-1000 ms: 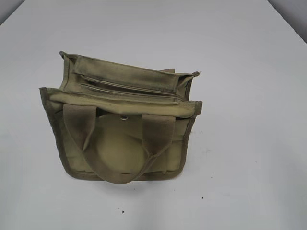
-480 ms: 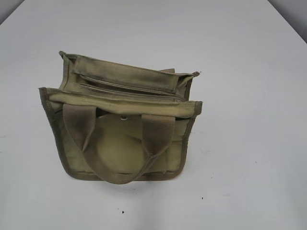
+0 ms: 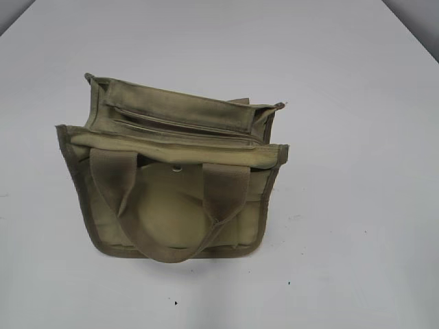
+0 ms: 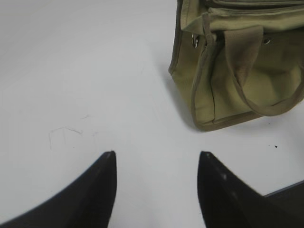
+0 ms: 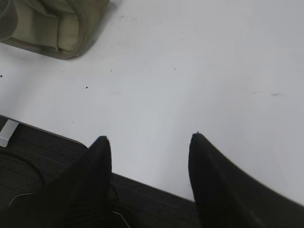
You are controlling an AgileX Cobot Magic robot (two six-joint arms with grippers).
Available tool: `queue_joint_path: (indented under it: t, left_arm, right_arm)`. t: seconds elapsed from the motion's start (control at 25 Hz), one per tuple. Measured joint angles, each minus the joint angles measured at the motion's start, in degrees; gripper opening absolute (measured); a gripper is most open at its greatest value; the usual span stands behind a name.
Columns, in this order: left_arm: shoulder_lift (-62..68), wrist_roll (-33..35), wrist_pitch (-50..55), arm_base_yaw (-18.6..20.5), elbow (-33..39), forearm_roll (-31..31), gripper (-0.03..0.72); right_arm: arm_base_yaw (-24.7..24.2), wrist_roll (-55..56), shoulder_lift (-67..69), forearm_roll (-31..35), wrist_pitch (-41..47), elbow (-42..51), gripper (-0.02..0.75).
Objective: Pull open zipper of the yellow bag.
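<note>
Left gripper [image 4: 156,154] and right gripper [image 5: 149,137], both jaws apart, empty

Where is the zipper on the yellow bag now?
In the exterior view, the zipper runs across the top of the yellow bag, just behind its front handle.

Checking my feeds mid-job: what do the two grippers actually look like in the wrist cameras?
Only fingers show. The left gripper has two matte black fingers, broad at the base and tapering to curved, pointed tips. The right gripper looks the same: plain black pointed fingers. No markings or cables are visible on either.
</note>
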Motion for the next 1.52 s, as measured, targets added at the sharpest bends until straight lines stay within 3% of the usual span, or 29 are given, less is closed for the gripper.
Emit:
queue_joint_path:
  t: [0.32,0.44,0.6,0.76,1.52]
  left_arm:
    - [0.0,0.0,0.0,0.0,0.0,0.0,0.422]
    - [0.0,0.0,0.0,1.7,0.0,0.0,0.422]
    - [0.0,0.0,0.0,8.6,0.0,0.0,0.422]
    - [0.0,0.0,0.0,12.1,0.0,0.0,0.422]
    - [-1.3,0.0,0.0,12.2,0.0,0.0,0.42]
  right_arm:
    - [-1.4,0.0,-0.3,0.3,-0.1,0.0,0.411]
    - [-7.2,0.0,-1.4,0.7,-0.1,0.0,0.411]
    - [-15.8,0.0,-5.5,0.6,-0.2,0.0,0.411]
    - [-20.6,0.0,-10.0,0.8,-0.2,0.0,0.411]
    - [-21.6,0.0,-10.4,1.4,-0.2,0.0,0.414]
